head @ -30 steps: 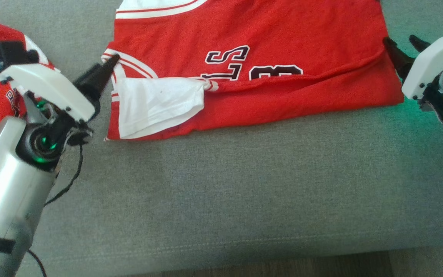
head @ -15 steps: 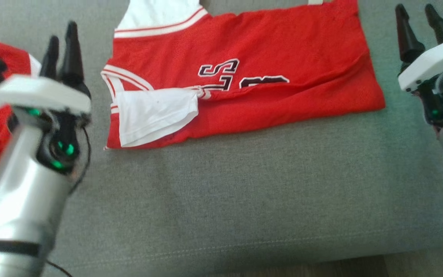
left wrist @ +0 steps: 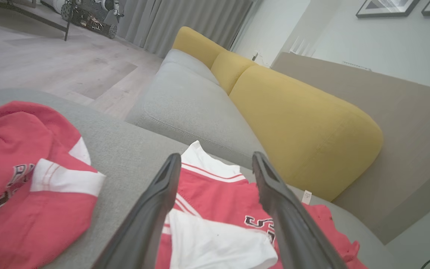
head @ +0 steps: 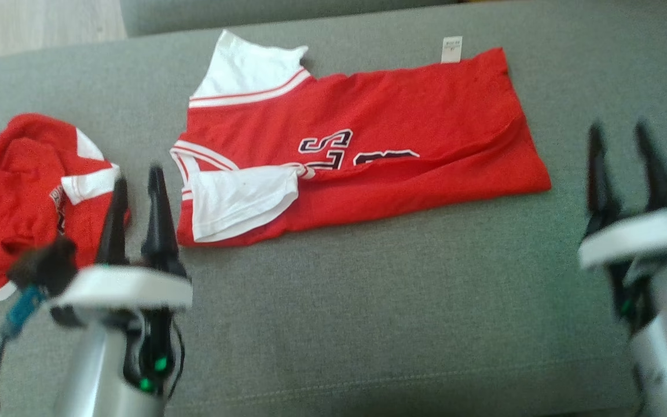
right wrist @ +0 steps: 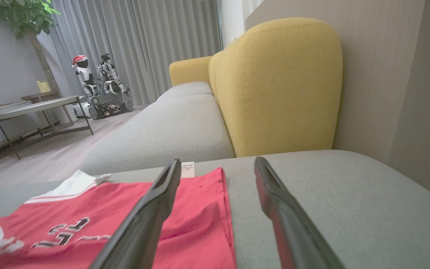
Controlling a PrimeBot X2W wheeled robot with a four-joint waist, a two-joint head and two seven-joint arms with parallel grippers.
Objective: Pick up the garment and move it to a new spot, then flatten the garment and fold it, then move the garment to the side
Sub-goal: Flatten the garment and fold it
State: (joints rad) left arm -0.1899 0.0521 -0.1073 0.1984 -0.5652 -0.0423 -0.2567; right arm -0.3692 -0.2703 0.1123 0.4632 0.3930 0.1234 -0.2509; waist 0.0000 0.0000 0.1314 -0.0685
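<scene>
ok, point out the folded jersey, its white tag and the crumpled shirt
folded jersey [head: 426, 98]: head view, plain red cloth above the lettering.
white tag [head: 452, 49]: head view, middle of the tag.
crumpled shirt [head: 9, 191]: head view, red cloth mid-heap.

Matt red cloth jersey; woven grey cushion.

Red jersey folded flat

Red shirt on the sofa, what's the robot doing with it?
The robot is partway through folding it. The red shirt lies folded over on the grey sofa cushion. The left claw and right claw are both open and hold nothing, one at each side of the shirt. Another red garment sits crumpled off to the robot's left.
</scene>
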